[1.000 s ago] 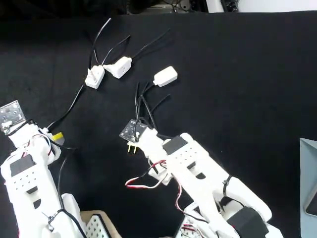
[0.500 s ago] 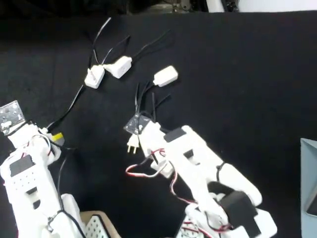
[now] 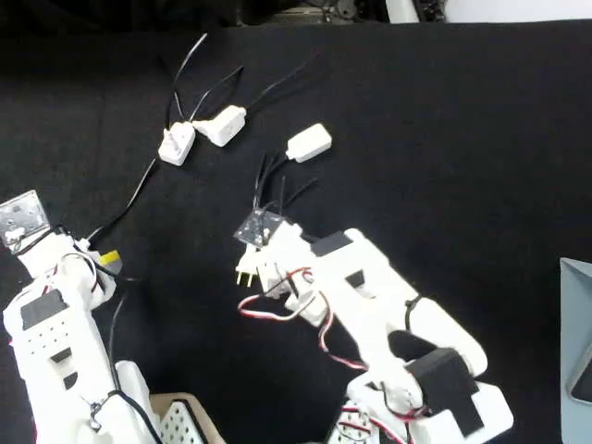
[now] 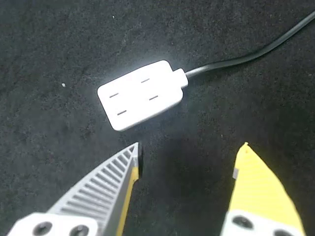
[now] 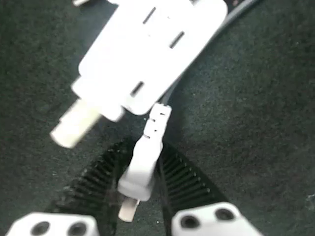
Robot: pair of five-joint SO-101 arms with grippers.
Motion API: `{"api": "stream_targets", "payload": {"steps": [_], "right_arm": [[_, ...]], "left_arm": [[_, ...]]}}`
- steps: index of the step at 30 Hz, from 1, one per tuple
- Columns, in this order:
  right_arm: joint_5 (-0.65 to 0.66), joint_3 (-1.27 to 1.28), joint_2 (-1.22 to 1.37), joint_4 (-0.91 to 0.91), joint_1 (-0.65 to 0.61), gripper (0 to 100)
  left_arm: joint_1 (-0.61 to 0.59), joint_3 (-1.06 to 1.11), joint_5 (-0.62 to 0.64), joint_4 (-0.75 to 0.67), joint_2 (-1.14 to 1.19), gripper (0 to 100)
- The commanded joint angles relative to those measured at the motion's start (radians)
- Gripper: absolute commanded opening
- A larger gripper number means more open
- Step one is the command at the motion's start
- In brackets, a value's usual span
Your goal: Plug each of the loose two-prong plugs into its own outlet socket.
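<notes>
surface: black cloth table | left tool spread near socket | right tool pinching plug

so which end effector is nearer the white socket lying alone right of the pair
Right. The right end effector, shut on a plug, is well short of that socket; the left end effector is much farther, off to the left.

layout | outlet socket before left tool; plug in right tool
</notes>
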Motion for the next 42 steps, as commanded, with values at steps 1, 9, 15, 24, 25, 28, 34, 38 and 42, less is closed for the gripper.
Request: {"api": "stream_targets", "payload": {"steps": [1, 9, 15, 24, 25, 28, 34, 38, 42], "right_arm": [[0.054, -0.01, 0.007, 0.003, 0.118, 1.3], [0.061, -0.018, 0.007, 0.041, 0.178, 17.1], [0.015, -0.087, 0.015, 0.046, 0.16, 16.0], [-0.009, -0.107, 0.016, 0.011, 0.161, 16.0], [-0.023, -0.107, 0.016, 0.0, 0.161, 16.0], [-0.035, -0.105, 0.016, -0.006, 0.161, 18.4], [-0.035, -0.107, 0.016, -0.012, 0.161, 15.8], [-0.035, -0.114, 0.018, -0.035, 0.163, 15.5], [-0.035, -0.116, 0.018, -0.034, 0.163, 10.7]], "left_arm": [[-0.001, 0.008, -0.002, -0.06, -0.015, 30], [-0.001, 0.008, -0.002, -0.063, -0.015, 30], [-0.001, 0.008, -0.002, -0.063, -0.015, 30], [-0.001, 0.008, -0.002, -0.063, -0.015, 30], [-0.001, 0.008, -0.002, -0.063, -0.015, 30], [-0.001, 0.008, -0.002, -0.063, -0.015, 30], [-0.001, 0.008, -0.002, -0.063, -0.015, 30], [-0.001, 0.008, -0.002, -0.063, -0.015, 30], [-0.001, 0.01, -0.002, -0.063, -0.015, 30]]}}
